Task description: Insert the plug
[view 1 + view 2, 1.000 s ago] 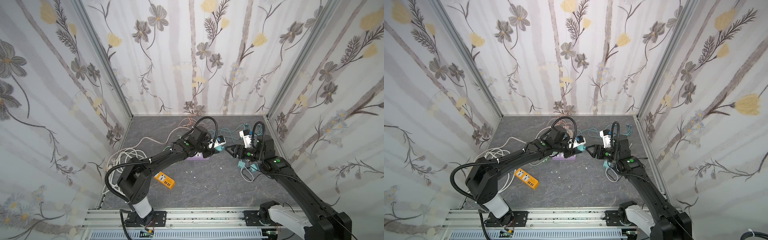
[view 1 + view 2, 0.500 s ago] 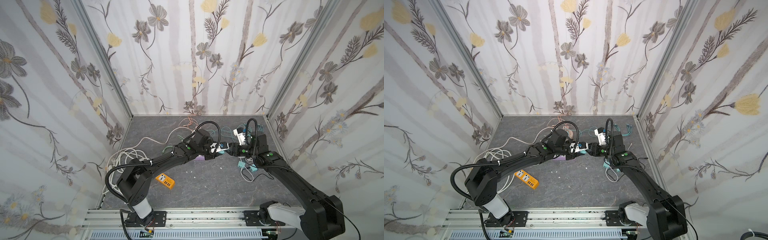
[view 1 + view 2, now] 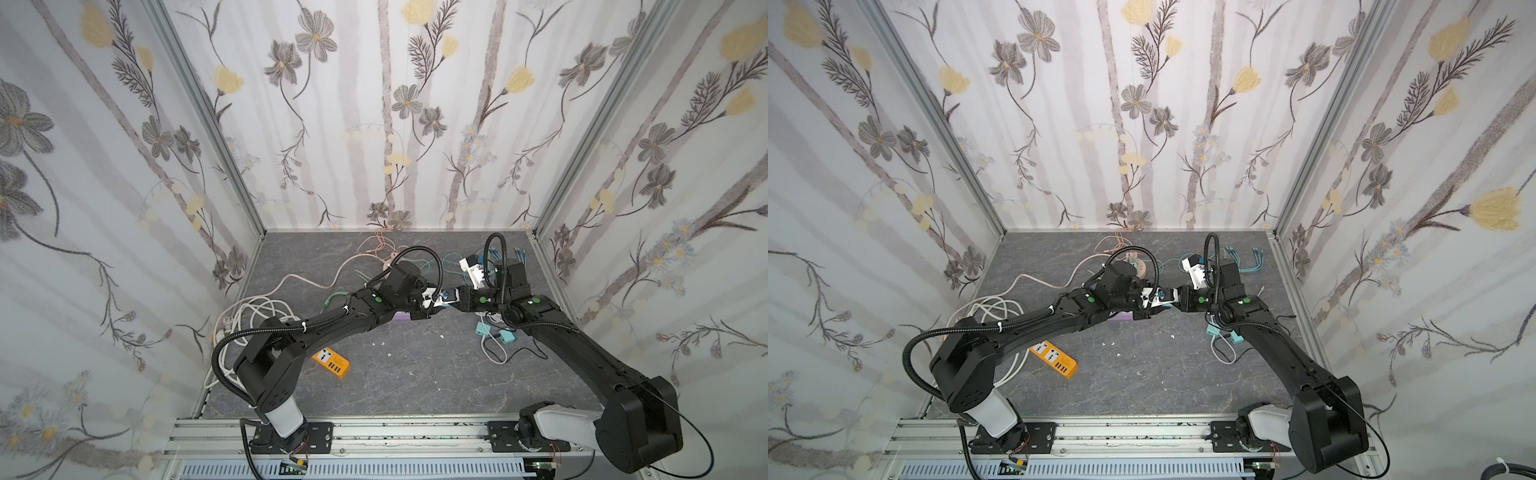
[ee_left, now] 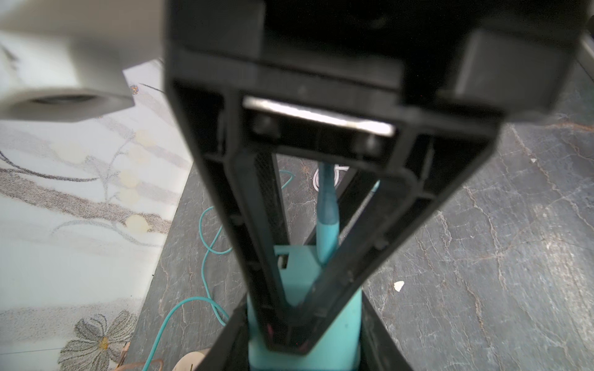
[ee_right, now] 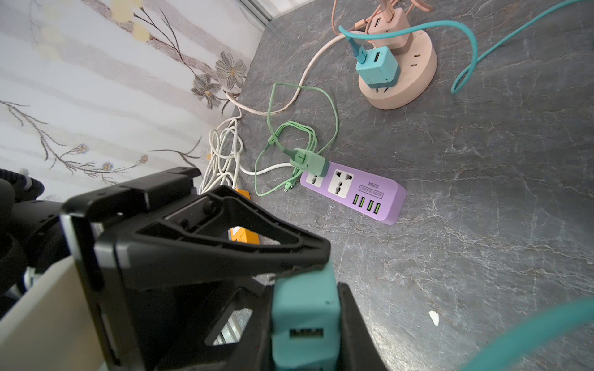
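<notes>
1. The teal plug [image 5: 305,314] is a small boxy block with rounded edges and a smooth matte shell. 1 empty USB slot shows on the face turned toward the right wrist camera.
2. In the left wrist view the plug [image 4: 305,266] has a teal cable [image 4: 326,205] running into it through a thicker ribbed collar.
3. It hangs above the table [image 3: 415,374], just beside the end of the purple power strip [image 5: 353,192] that faces the right arm. It is not seated in any socket.
4. The left gripper [image 4: 286,340] is pinched onto one end of the plug, its 2 triangular fingers set apart on either side of the teal shell.
5. The right gripper [image 5: 305,353] clamps the plug's other end, with a black finger pressed flat against each side.
6. In both top views the 2 grippers meet tip to tip over that same end of the strip — left [image 3: 436,300] and right [image 3: 455,298].
7. The strip itself carries 2 universal sockets and 4 green USB ports, and a green adapter [image 5: 310,163] sits in the socket farthest from those ports.
8. Beyond the strip, toward the back wall, a pink round socket hub [image 5: 414,74] holds a second teal block.
9. An orange power strip [image 3: 331,362] lies on the front side of the purple one — well apart from it.
</notes>
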Tool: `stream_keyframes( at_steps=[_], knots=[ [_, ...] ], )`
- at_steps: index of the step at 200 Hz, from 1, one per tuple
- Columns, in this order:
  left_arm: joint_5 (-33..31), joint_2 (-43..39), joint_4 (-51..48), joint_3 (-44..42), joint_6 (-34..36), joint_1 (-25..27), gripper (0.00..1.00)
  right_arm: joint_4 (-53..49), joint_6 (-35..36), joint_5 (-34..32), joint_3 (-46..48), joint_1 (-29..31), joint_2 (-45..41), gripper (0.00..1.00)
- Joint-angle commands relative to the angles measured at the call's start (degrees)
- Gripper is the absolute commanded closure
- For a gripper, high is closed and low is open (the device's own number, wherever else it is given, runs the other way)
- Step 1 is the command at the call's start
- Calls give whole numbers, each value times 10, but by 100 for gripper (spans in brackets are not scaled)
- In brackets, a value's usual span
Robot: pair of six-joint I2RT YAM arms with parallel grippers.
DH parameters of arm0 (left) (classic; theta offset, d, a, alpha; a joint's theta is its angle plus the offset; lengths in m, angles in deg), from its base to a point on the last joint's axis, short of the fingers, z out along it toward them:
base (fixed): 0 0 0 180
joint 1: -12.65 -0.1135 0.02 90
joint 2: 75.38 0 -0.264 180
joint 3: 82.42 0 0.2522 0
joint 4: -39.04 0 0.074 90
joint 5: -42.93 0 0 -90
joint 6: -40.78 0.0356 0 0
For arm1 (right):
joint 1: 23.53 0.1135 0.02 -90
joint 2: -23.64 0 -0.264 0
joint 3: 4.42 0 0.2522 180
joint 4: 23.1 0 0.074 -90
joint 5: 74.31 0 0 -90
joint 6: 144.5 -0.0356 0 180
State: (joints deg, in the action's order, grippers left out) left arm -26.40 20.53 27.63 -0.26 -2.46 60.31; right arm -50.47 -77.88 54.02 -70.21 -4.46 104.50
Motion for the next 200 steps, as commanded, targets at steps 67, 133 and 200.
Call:
stream_keyframes(
  at_steps=[67, 133, 200],
  knots=[
    [-12, -16, 96, -39, -38, -4, 48, -23, 55, -2, -33, 8, -10, 100],
    [-81, -94, 216, -164, -166, -32, 0, 1, 111, -37, -87, 12, 43, 100],
    [-302, -234, 299, -314, -346, -76, 0, -87, 390, -67, -197, 66, 164, 100]
  ],
)
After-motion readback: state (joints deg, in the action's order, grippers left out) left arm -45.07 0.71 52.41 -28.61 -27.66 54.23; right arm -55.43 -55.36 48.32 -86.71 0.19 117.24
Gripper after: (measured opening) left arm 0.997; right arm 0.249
